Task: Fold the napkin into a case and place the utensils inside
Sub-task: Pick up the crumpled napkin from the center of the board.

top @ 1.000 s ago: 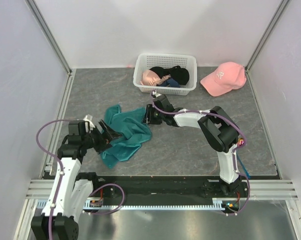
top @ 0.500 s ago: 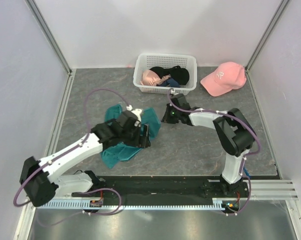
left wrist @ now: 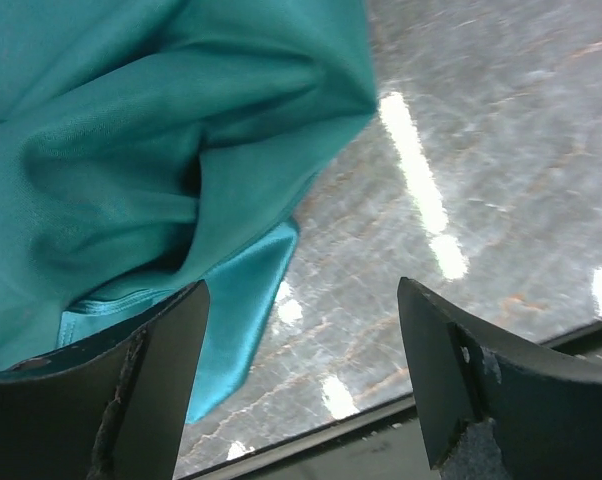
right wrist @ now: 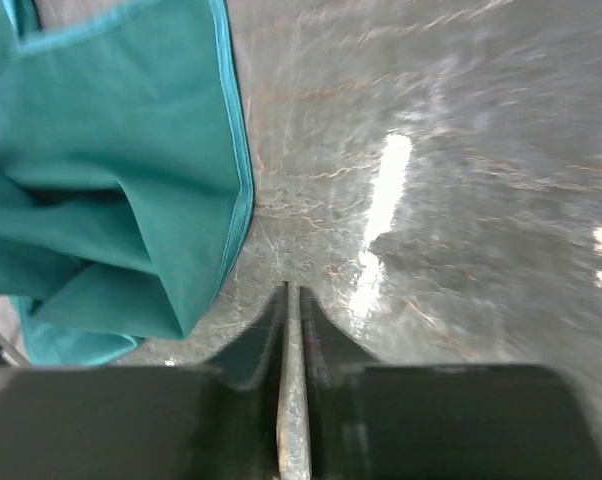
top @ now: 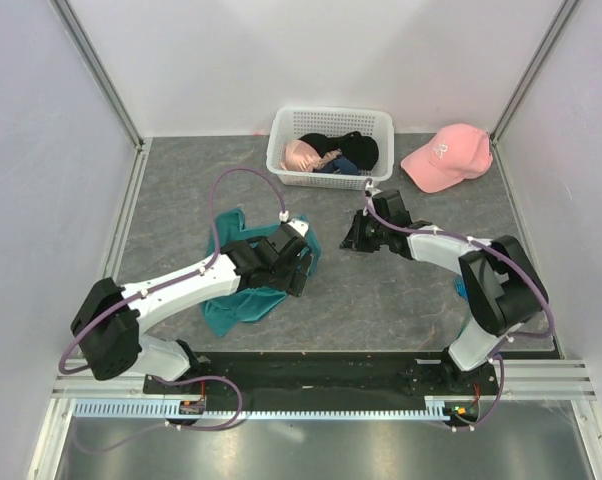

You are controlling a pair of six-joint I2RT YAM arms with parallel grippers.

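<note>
The napkin (top: 243, 303) lies crumpled, teal-green, left of the table's middle. My left gripper (top: 301, 272) hovers over its right edge, jaws wide open. In the left wrist view the napkin (left wrist: 161, 150) bunches by the left finger (left wrist: 151, 380), and bare table fills most of the gap of the left gripper (left wrist: 303, 375). My right gripper (top: 349, 236) is shut and empty, apart from the cloth on its left. The right wrist view shows the right gripper (right wrist: 293, 298) with tips together and the napkin (right wrist: 111, 180) ahead to the left. A small blue sliver (top: 459, 290) by the right elbow is too small to identify.
A white lattice basket (top: 281, 150) with dark and pink garments stands at the back centre. A pink cap (top: 444, 155) lies to its right. Metal rails and white walls border the grey table (top: 381, 300).
My left arm has swung right across the napkin to its right edge, still open. My right gripper has shut and drawn back to the right, away from the cloth.
</note>
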